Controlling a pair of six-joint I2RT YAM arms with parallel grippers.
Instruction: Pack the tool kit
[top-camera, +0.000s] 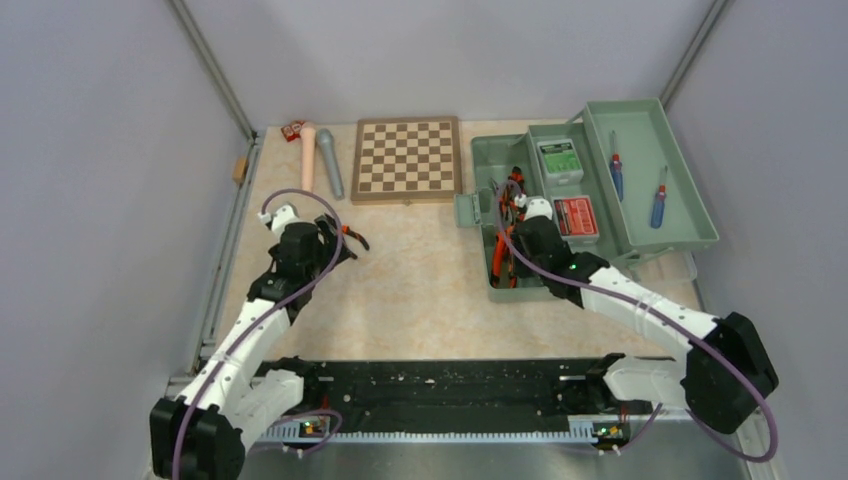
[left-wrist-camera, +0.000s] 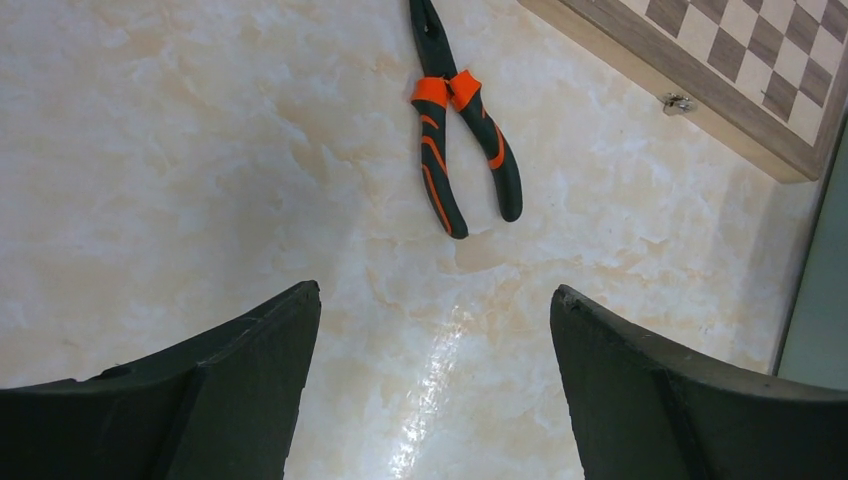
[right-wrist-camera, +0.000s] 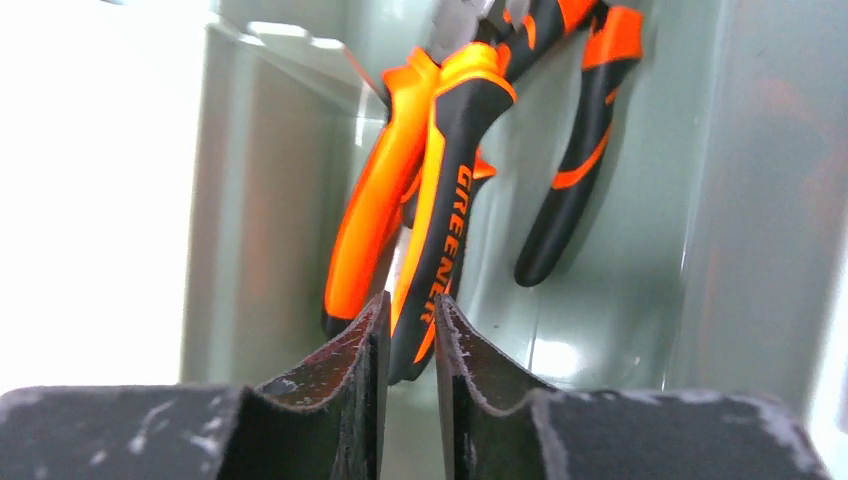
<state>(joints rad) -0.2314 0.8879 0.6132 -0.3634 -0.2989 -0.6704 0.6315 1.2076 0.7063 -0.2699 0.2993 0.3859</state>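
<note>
Note toolbox (top-camera: 690, 238) open at right of desk (top-camera: 420, 280), with two screwdrivers (top-camera: 616, 178) in the far tray and a green-labelled box (top-camera: 560, 158) and red-labelled box (top-camera: 575, 215) seated in the middle tray.

Note right end effector (right-wrist-camera: 411, 305) down inside the main well, left of the trays, drawn narrow on the handle tip of the boxed pliers (right-wrist-camera: 440, 220). Appears to be a pinch; cannot confirm how firm. More orange-handled tools lie behind, against the well wall.

Note left end effector (left-wrist-camera: 435, 290) spread wide, holding nothing, above bare desk. Loose pliers (left-wrist-camera: 462, 150) lie flat just ahead, handles nearest, nose away, near the chessboard (left-wrist-camera: 740, 70) but apart from it.

Judged step in hand: settle the boxed pliers, then fetch the loose pair.

Recommend lowering the boxed pliers until flat before letting go, to avoid leaving them propped on the others and fouling the trays on folding.

For the loose pair:
- Keep the present wrist angle, already straddling the pliers' line.
- Advance over both handles, short of the orange collar.
- Descend to the desk and close squarely.
- Stay clear of the chessboard edge.
</note>
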